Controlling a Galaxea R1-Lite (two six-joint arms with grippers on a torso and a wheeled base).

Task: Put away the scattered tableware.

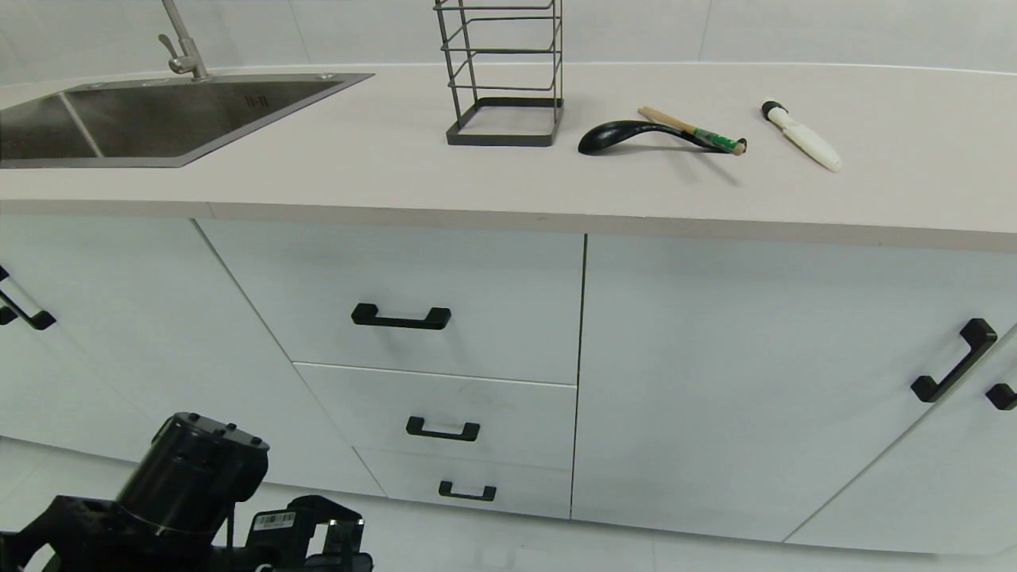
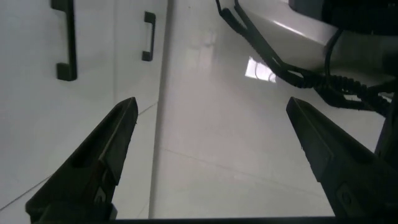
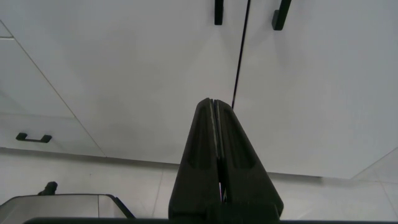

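Pale countertop (image 1: 318, 183) w/ sink (image 1: 199, 111) at left: black spoon (image 1: 628, 135), chopsticks (image 1: 691, 129) & white-handled utensil (image 1: 802, 139) are laid right of the wire rack (image 1: 504, 79), spoon handle against chopsticks. Left gripper (image 2: 211, 106) is held low w/ jaws spread wide. Right gripper (image 3: 214, 109) is pressed closed, facing cabinet doors (image 3: 124, 62).

Surface (image 1: 318, 187): matt, smooth, pale. Sink (image 1: 206, 111): brushed metal. Rack (image 1: 503, 140): dark metal wire. Spoon (image 1: 604, 137): glossy black. Chopsticks (image 1: 671, 121): wood. Floor (image 2: 217, 124): glossy tile.

Black spoon (image 1: 605, 138), white utensil (image 1: 806, 143) — green-banded chopsticks (image 1: 677, 123)
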